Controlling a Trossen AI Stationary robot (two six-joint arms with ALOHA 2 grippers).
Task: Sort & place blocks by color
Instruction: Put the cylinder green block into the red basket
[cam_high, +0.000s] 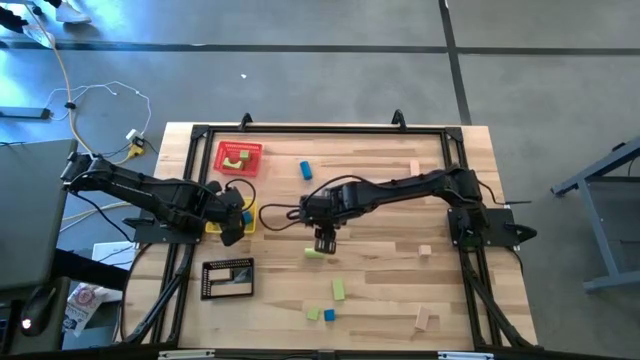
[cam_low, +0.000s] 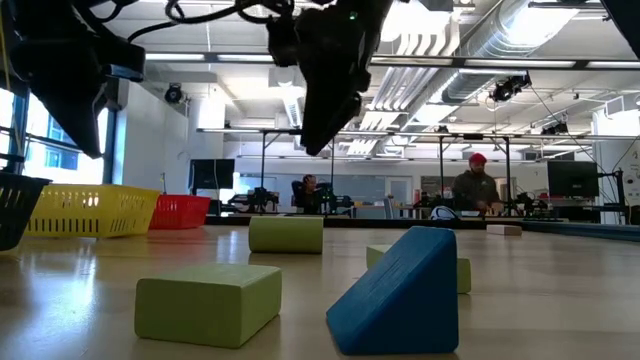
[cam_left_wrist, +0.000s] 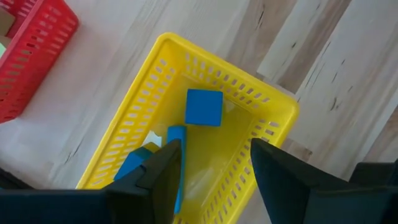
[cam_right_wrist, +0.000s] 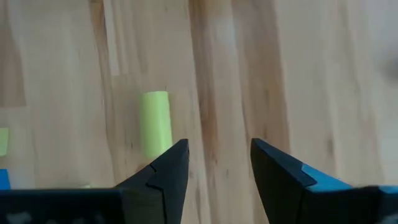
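My right gripper (cam_high: 325, 240) (cam_right_wrist: 217, 160) is open and empty, hovering above the table just beside a light green cylinder (cam_high: 315, 252) (cam_right_wrist: 155, 123) that lies on its side. In the low view the right gripper (cam_low: 325, 110) hangs above that cylinder (cam_low: 286, 234). My left gripper (cam_high: 232, 220) (cam_left_wrist: 214, 149) is open and empty above the yellow tray (cam_left_wrist: 273, 102), where a blue cube (cam_left_wrist: 204, 107) and blue bars (cam_left_wrist: 176, 146) lie on the floor. Other blocks rest on the table: blue (cam_high: 305, 170), green (cam_high: 339, 289), tan (cam_high: 425, 250).
A red tray (cam_high: 240, 157) with green blocks sits toward the far left, and a black tray (cam_high: 228, 278) toward the near left. Near the front edge lie a green block (cam_low: 208, 302) and a blue wedge (cam_low: 395, 295). Tan blocks (cam_high: 425, 318) lie on the right. People are in the room behind.
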